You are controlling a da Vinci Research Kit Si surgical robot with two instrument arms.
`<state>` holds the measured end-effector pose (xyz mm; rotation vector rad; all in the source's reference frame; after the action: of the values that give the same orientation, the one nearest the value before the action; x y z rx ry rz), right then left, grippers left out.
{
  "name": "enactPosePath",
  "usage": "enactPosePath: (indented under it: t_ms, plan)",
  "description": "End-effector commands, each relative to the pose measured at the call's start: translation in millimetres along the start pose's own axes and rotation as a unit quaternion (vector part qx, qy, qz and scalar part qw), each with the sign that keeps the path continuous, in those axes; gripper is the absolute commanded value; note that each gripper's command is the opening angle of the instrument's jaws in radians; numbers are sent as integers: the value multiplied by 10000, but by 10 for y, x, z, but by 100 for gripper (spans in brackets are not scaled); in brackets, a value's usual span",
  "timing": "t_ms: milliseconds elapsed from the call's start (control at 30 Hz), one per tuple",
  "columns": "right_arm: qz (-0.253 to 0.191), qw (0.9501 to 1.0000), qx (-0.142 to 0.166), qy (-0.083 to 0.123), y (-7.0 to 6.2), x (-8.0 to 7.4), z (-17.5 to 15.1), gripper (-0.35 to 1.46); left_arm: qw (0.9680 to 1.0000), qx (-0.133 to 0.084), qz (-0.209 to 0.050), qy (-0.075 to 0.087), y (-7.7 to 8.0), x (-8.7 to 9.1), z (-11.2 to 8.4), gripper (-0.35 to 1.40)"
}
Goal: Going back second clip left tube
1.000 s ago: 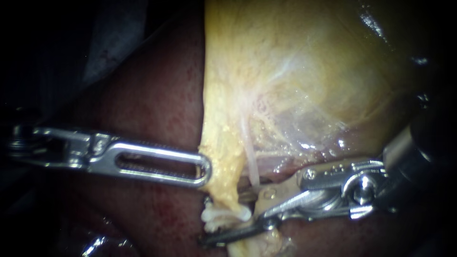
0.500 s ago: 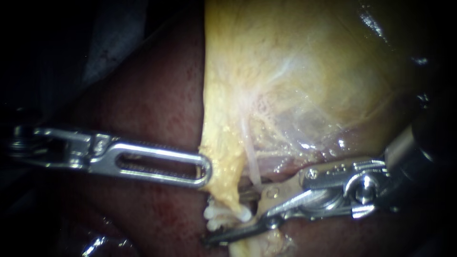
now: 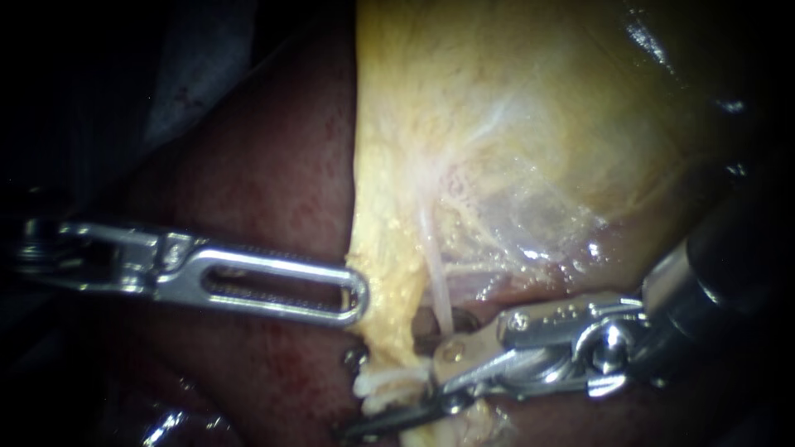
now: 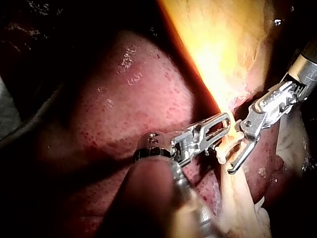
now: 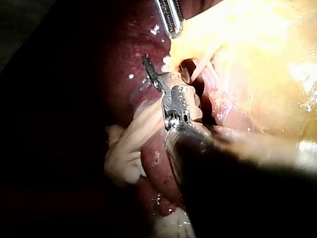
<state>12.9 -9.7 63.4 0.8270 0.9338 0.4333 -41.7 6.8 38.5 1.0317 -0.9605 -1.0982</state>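
Filling the upper right of the endoscope view, the yellow gallbladder (image 3: pixel 530 124) is the biggest thing. The dark red liver (image 3: pixel 257 182) lies to its left and goes on toward the bottom of the frame.

My left instrument (image 3: pixel 354 296) comes in from the left edge, a bit below the middle. Its jaws lie close together. Their tip pinches the left edge of the gallbladder's hanging yellow flap.

My right instrument (image 3: pixel 368 396) comes in from the right edge, low down. Its jaws stand apart with a gap between them. One thin dark jaw points at the bottom middle of the frame. The other jaw goes behind the yellow flap.

The left tube (image 3: pixel 387 382) is this yellow flap itself, with pale whitish clips closed across it low in the middle of the frame, in the gap between those open jaws. In the left wrist view it lies just ahead of my left instrument's tip. I cannot tell if both jaws touch it.

A thin pale strand (image 3: pixel 437 285) runs down from the gallbladder to just above the right instrument's jaws.
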Motion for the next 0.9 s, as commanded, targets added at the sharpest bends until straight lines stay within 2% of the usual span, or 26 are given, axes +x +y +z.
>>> enactPosePath:
  t_ms: [33,233,533,667,900]
  plan:
    - [6,10000,-10,2,1,1,-2,58,10000,1,-2,0,0,0,0,-35]
    - [-12,10000,-28,25,2,3,-13,58,10000,1,-2,0,0,0,0,-35]
    - [-21,9998,-129,133,2,9,-55,57,10000,0,3,2,3,-1,0,-35]
    - [-4,9997,-149,188,-1,9,-79,56,10000,-2,9,4,6,-1,0,-35]
    - [44,9990,-254,358,-8,10,-145,54,10000,-13,23,0,12,0,3,-35]
